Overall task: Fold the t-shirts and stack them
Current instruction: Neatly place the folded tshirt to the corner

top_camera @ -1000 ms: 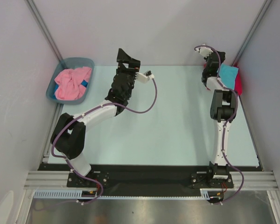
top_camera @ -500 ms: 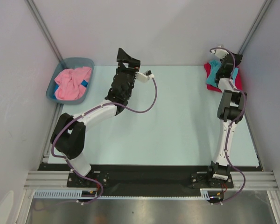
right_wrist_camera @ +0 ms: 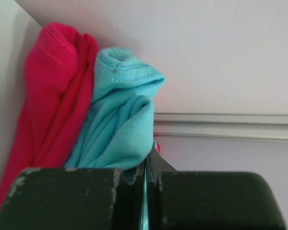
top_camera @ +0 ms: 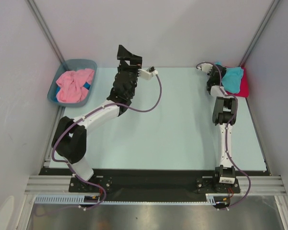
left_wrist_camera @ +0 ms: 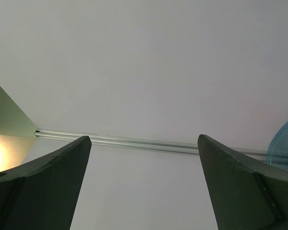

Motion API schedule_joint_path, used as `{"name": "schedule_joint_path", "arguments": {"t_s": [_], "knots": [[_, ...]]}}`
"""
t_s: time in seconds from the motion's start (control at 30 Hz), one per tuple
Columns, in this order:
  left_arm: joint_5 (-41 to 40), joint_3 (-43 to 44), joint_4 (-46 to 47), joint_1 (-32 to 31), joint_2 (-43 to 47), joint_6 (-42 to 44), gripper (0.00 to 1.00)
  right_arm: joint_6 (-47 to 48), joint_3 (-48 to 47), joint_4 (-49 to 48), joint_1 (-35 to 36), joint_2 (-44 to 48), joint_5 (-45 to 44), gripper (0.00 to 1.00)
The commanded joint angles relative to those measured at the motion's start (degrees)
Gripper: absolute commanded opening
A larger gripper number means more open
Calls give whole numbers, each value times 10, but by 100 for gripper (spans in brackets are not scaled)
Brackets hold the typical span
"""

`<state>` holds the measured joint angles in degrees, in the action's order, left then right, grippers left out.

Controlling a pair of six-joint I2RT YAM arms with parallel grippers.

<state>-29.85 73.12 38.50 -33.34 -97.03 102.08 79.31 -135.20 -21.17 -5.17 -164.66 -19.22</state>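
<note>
- One pale table (top_camera: 182, 129) lies under both my arms, closed in by light walls (top_camera: 173, 28) at the back and sides.
- Two arms rise from its near edge. My left arm (top_camera: 98, 115) bends up over the left half of the table, and my right arm (top_camera: 227, 139) stretches straight toward the far right corner.
- One grey-blue tub (top_camera: 79, 61) sits at the far left corner, against the left wall.
- The pink shirt (top_camera: 73, 86) lies crumpled in the tub and fills most of it. A small patch of blue (top_camera: 87, 86) shows at its right edge, and I cannot tell what that is.
- The red shirt (top_camera: 243, 86) lies folded flat in the far right corner, against the right wall and well apart from the tub.
- The turquoise shirt (top_camera: 233, 79) lies on top of the red one. From my right wrist the two show side by side in folds, red on the left and turquoise on the right.
- My left gripper (left_wrist_camera: 144, 138) is raised above the table near the back wall, to the right of the tub and apart from it. Its fingers (left_wrist_camera: 240, 187) are spread wide with only the wall showing between them.
- My right gripper (right_wrist_camera: 145, 172) is at the left edge of the turquoise shirt. Its jaws are pressed together on a fold of that cloth, and a thin line of turquoise shows in the seam between them.
</note>
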Motion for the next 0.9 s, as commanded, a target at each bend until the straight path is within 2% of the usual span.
{"name": "schedule_joint_path", "arguments": {"t_s": [0.0,0.13,0.4,0.87], "knots": [[-9,-14,25,5,34,-16,100,-22,26,27,15,28,9,0],[-7,-39,31,7,54,-22,100,-28,30,-17,17,61,-16,0],[-4,-63,38,12,80,-29,100,-30,41,-19,-7,138,-32,0],[0,-55,41,18,85,-22,100,-19,114,8,-65,125,-20,0]]}}
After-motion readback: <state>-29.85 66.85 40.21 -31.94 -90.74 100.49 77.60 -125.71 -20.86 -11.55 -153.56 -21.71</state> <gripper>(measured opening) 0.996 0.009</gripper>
